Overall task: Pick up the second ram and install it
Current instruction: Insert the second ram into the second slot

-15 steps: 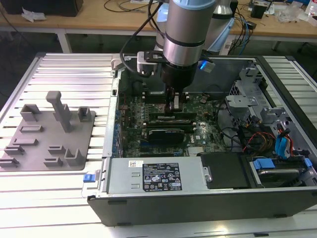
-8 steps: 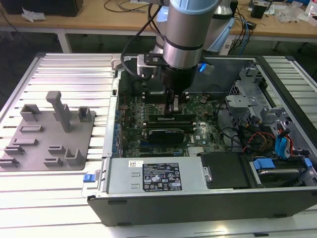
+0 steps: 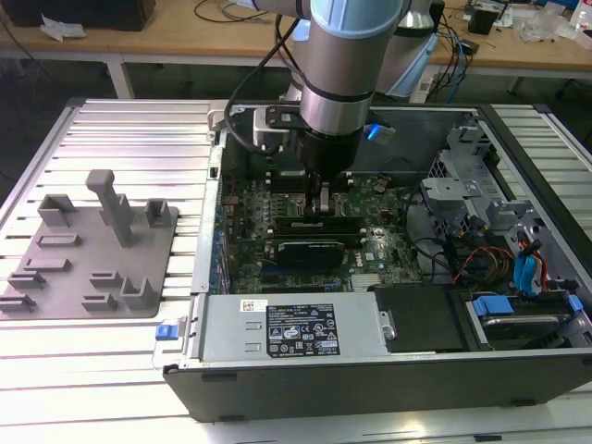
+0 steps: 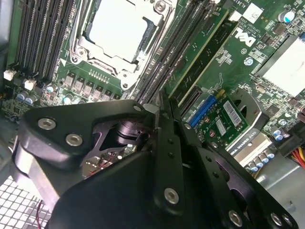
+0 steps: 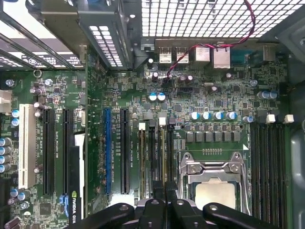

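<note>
Hand [image 5: 165, 196] sits closest to me, fingers pinched almost together on the ram [image 5: 163, 157], which stands on edge in its slot beside the socket [image 5: 213, 188]. I judge seating is under way; it calls for straight, even downward pressure.

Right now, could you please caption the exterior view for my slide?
The claw hangs low over the motherboard inside an open computer case.

Exterior view: arm [image 3: 340, 55] cut off at 12 o'clock | memory slots [image 3: 303, 225] partly hidden beneath gripper [image 3: 324, 207] | case [image 3: 370, 381] cropped at 3 o'clock
</note>
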Controlling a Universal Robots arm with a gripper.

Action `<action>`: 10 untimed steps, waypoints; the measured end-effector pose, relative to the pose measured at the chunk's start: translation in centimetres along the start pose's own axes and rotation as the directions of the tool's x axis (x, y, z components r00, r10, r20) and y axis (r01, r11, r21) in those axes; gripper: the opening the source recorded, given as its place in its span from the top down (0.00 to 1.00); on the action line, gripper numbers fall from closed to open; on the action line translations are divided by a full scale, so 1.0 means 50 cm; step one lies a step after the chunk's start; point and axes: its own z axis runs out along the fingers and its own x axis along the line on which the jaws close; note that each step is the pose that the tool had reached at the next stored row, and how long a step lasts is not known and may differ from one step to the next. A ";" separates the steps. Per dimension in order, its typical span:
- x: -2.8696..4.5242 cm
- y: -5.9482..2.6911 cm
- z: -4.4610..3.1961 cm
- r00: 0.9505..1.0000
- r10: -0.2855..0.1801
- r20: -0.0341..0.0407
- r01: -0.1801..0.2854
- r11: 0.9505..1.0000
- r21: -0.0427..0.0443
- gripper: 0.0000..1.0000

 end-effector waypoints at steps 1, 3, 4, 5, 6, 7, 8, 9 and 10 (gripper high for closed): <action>0.000 0.000 0.002 1.000 0.000 0.001 0.000 1.000 0.000 0.91; 0.000 0.000 0.008 1.000 0.000 0.000 0.000 1.000 0.000 0.91; 0.000 0.000 0.008 1.000 0.000 0.000 0.000 1.000 0.000 0.91; 0.000 0.000 0.009 1.000 0.000 0.000 0.000 1.000 0.000 0.91; 0.000 0.000 0.009 1.000 0.000 0.000 0.000 1.000 0.000 0.91; 0.000 0.000 0.010 1.000 0.000 0.000 0.000 1.000 0.000 0.91; 0.000 0.000 0.010 1.000 0.000 0.000 0.000 1.000 0.000 0.91; 0.000 0.000 0.011 1.000 0.000 0.000 0.000 1.000 0.000 0.91; -0.001 0.000 0.011 1.000 0.000 0.000 0.000 1.000 0.000 0.91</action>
